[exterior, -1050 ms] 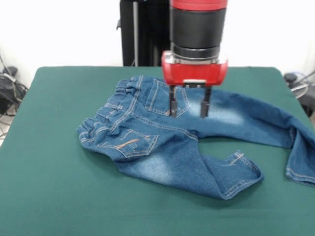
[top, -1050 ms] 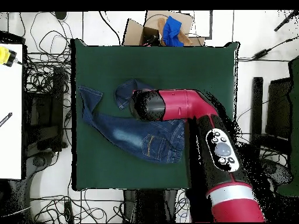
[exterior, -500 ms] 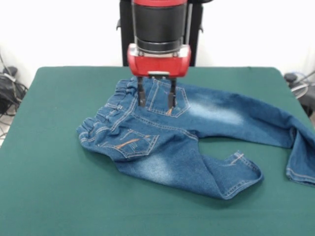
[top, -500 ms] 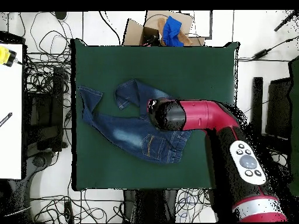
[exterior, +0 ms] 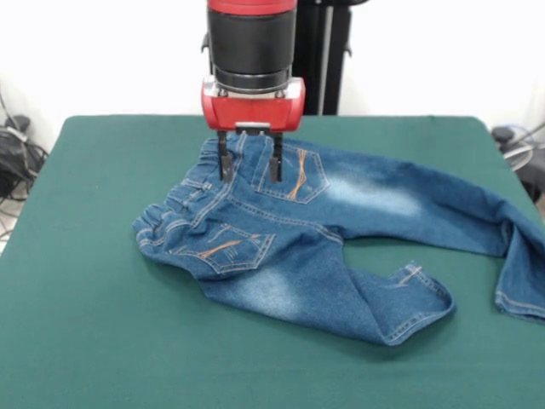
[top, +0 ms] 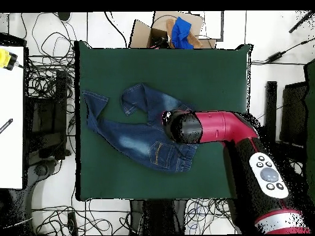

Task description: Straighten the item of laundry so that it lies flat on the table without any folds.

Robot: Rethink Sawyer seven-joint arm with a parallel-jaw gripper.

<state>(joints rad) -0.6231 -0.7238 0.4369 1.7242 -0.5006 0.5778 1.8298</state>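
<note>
A small pair of blue denim jeans [exterior: 341, 221] lies crumpled on the dark green table [exterior: 85, 341], waistband bunched at the left and both legs running right. One leg is bent near the front, the other reaches the right edge with its cuff folded. My gripper [exterior: 249, 160] hangs open well above the gathered waistband, beside the far back pocket with orange stitching, holding nothing. In the overhead view the jeans [top: 132, 138] lie left of centre on the table [top: 215, 74], and the arm's head [top: 184, 128] hides the gripper and the waistband end.
A cardboard box [top: 166, 31] with blue cloth sits beyond the table's far edge in the overhead view. Cables and equipment lie on the floor all round. The arm's black pedestal [exterior: 319, 60] stands behind the table.
My gripper has moved along the jeans from the seat area to the waistband end, leftward in the front view. The jeans have not shifted.
</note>
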